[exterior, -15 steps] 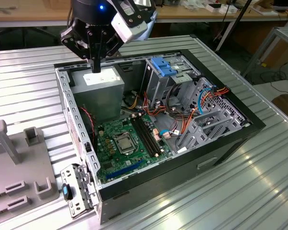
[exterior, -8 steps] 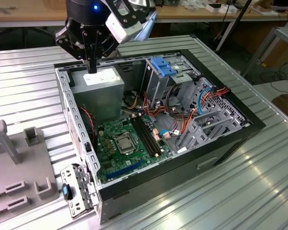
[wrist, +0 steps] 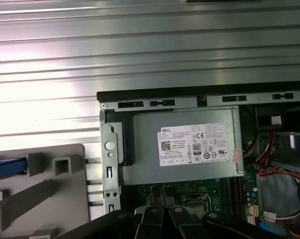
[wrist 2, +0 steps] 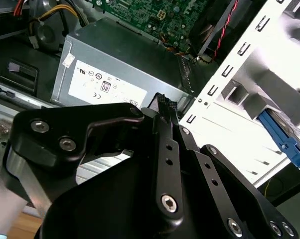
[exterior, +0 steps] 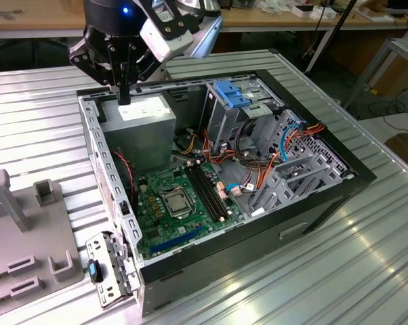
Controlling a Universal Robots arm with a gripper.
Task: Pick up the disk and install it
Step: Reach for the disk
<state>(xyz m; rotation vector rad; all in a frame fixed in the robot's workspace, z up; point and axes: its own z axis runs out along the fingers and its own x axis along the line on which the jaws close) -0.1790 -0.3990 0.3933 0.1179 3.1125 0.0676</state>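
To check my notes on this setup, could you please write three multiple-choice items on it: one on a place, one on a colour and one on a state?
1. The gripper hangs nearest to:
A) the power supply
B) the drive cage
C) the motherboard

2. The bracket atop the drive cage is:
A) red
B) blue
C) yellow

3. The case is:
A) closed by a panel
B) open
C) upside down

Answers:
1 A: in the exterior view the gripper sits just over the power supply.
2 B: the bracket is bright blue against the grey cage.
3 B: the motherboard and cables lie in plain sight.
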